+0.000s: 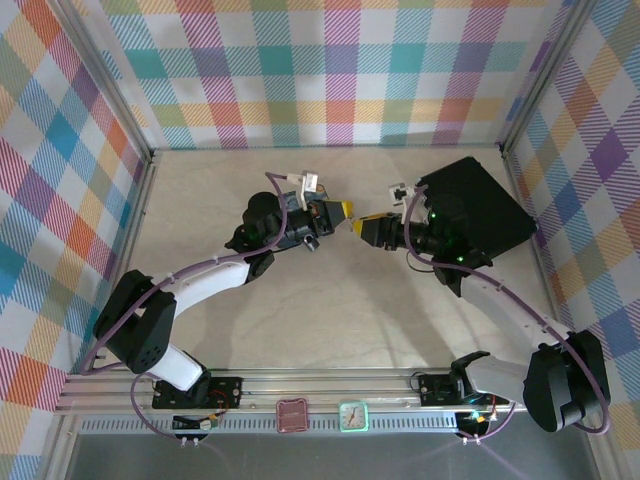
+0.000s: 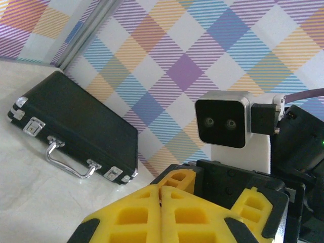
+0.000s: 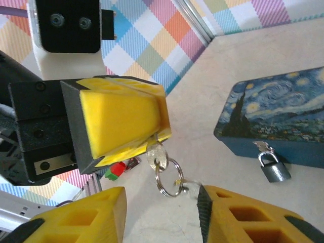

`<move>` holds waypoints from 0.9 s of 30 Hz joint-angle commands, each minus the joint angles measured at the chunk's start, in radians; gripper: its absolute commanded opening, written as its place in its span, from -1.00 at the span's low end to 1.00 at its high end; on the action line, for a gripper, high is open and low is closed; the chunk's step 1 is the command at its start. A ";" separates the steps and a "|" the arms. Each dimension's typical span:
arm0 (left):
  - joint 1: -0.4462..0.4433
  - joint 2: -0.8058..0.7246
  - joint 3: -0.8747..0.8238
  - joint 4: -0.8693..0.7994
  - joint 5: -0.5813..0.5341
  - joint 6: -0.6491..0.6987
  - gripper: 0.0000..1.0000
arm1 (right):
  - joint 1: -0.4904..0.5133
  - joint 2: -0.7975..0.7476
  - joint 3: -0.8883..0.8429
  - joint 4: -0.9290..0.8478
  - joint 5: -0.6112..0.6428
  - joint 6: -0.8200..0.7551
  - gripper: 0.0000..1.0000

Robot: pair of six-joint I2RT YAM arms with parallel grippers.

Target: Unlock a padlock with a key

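Key (image 3: pixel 156 153) sits pinched tight in my left gripper (image 3: pixel 158 139), ring (image 3: pixel 167 178) dangling. My right gripper (image 3: pixel 161 205) gapes wide just beneath.

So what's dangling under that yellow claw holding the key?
A small key pokes out below the shut left gripper, and a metal ring hangs from its head. The part of the key clamped inside the gripper is covered.

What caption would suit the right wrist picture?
Left tool pinches the key in front of the open right tool; the padlock hangs at the starry tin's front.
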 commanded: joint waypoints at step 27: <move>-0.020 -0.073 -0.069 0.123 0.017 -0.031 -1.00 | 0.018 0.107 -0.054 0.433 -0.132 0.186 -0.54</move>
